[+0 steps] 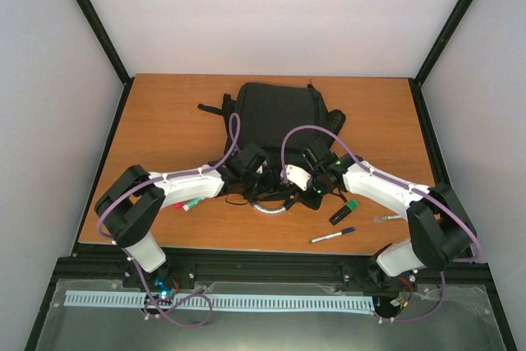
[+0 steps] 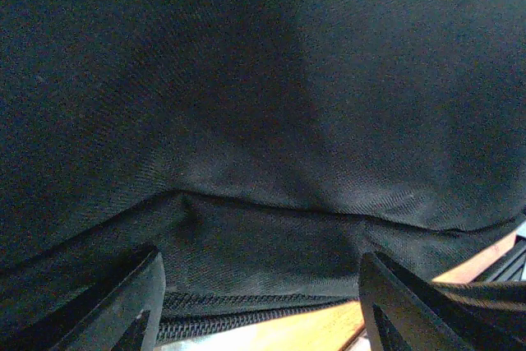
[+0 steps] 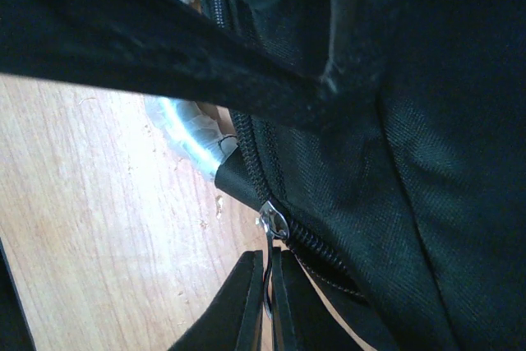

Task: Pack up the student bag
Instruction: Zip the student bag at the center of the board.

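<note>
Left claw [image 2: 263, 310] gapes at the student bag [image 1: 275, 117]; right claw [image 3: 269, 302] pinches its zipper pull [image 3: 272, 221]. The left claw crosses close above; a pen [image 1: 331, 236] lies nearby.

The backpack [image 1: 279, 113] is blocking the table's [image 1: 164, 113] middle; pens [image 1: 332, 236] are cluttering the near right; its 2 sides are lying open.

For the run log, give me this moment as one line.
left fingers: open at backpack | right fingers: shut on zipper pull
</note>
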Controlling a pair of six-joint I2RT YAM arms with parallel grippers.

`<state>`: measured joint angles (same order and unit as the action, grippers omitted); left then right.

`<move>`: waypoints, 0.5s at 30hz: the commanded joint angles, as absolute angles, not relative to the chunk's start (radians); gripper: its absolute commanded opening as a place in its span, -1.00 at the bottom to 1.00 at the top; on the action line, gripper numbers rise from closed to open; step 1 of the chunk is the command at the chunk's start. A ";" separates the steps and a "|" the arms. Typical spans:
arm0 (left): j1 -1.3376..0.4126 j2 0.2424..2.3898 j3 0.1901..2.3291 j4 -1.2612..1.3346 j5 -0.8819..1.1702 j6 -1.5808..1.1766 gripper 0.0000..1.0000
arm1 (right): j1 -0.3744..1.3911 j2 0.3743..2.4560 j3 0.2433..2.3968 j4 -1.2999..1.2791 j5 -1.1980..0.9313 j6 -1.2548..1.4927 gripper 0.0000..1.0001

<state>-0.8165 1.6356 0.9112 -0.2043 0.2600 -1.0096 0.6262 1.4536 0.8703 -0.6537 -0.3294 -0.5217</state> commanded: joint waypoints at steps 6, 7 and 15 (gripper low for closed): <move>-0.828 1.707 0.965 -0.102 0.311 -1.040 -0.11 | 0.637 1.444 0.872 -0.629 -0.362 -0.507 -0.94; -0.828 1.706 0.965 -0.097 0.314 -1.037 -0.22 | 0.637 1.442 0.870 -0.627 -0.358 -0.507 -0.94; -0.827 1.645 0.964 -0.158 0.257 -0.971 -0.98 | 0.634 1.436 0.856 -0.625 -0.339 -0.509 -0.94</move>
<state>-0.8165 1.6951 0.9268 -0.1425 0.2951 -1.0130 0.6262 1.4536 0.8684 -0.6476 -0.3256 -0.5129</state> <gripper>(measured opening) 0.036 0.029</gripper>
